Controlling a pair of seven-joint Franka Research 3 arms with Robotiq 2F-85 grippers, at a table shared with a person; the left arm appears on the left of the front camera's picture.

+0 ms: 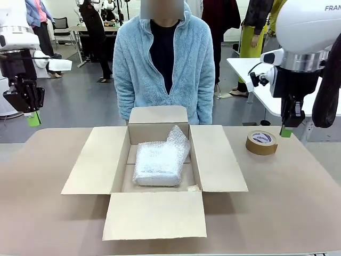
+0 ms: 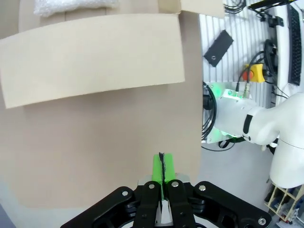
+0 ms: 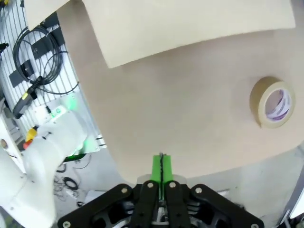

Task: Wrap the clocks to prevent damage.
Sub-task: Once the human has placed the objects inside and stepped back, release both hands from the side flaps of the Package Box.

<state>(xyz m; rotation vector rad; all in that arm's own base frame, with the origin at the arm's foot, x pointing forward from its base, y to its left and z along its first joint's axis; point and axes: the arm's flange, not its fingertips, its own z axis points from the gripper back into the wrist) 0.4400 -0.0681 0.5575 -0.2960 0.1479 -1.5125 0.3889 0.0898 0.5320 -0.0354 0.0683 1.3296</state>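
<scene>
Hanging at the upper left of the front view, the left gripper (image 1: pixel 33 118) points straight down from a near-vertical wrist, raised well clear of the table (image 1: pixel 298 202) over its far left end. Its green pads are pressed flat together with nothing between them (the left wrist view shows the same thin seam between the pads). At the right of the frame the right gripper (image 1: pixel 286 130) hangs the same way, fingers down, pads together and empty, above the far right part of the table. It is just right of the tape roll (image 1: pixel 261 142), which lies flat on the tabletop, apart from the box. At centre frame sits the cardboard box (image 1: pixel 96 160), open, with all four flaps out. The near flap lies flat toward the bottom edge, the left and right flaps are splayed wide, and the far flap stands up in front of the person (image 1: pixel 162 64). Inside, on the box floor, lies the bubble-wrapped bundle (image 1: pixel 160 160), whitish and pillow-like. One loose end of its wrap rises toward the far right inner corner. No clock face can be made out through the wrap. The person stands at top centre behind the box, in a light blue fleece, arms down at the sides.
</scene>
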